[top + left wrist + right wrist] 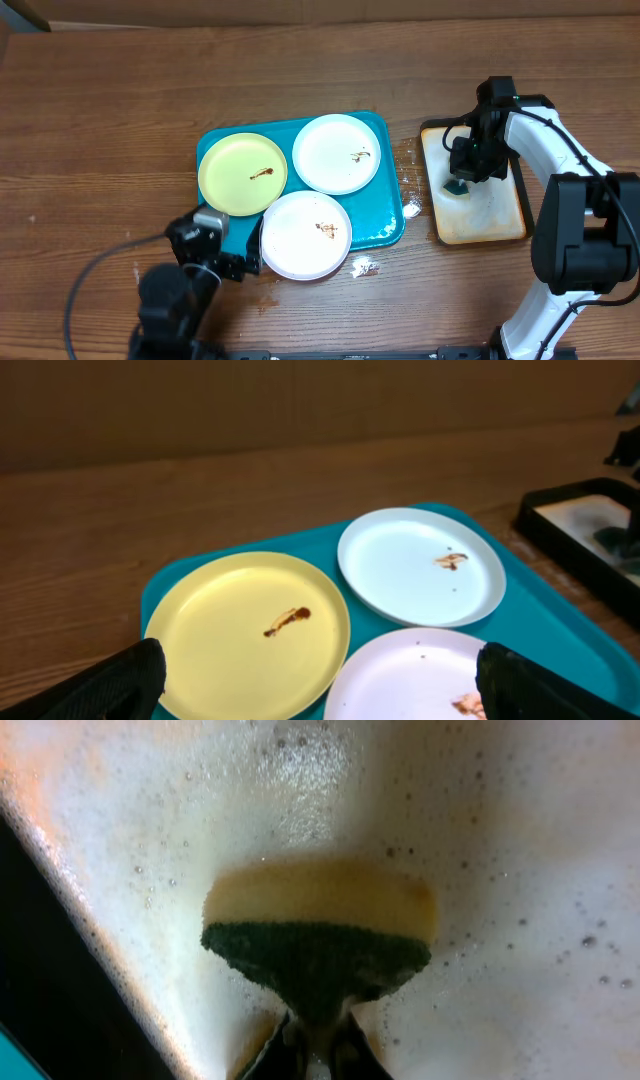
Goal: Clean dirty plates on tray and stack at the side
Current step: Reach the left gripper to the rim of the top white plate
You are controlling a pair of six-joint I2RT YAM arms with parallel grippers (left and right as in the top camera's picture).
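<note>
My left hand (240, 258) sits at the near left, released. Its wrist view shows the two fingers (120, 682) spread wide with nothing between them, only their tips in the picture. It hangs over the near-left corner of the teal tray (388, 205), so I cannot make out that corner from overhead.

The tray's long axis runs left to right across the bench (100, 120), with its right end swung a little away from me. All three plates lie flat on it, each with a small brown smear:
- The yellow-green plate (243, 173) is at the left.
- The far white plate (337, 152) is just beside it at the right rear.
- The near white plate (306, 234) covers the tray's near rim.

There is open bench left of the tray and behind it.

To the right, only a narrow strip flecked with foam (410, 208) separates the teal tray from the tan tray (490, 228). There my right hand (466, 165) is clenched on a sponge (320, 935). The sponge's green face is toward the fingers and its long axis runs crosswise in the wrist view. It rests in suds that blur the tray floor.
</note>
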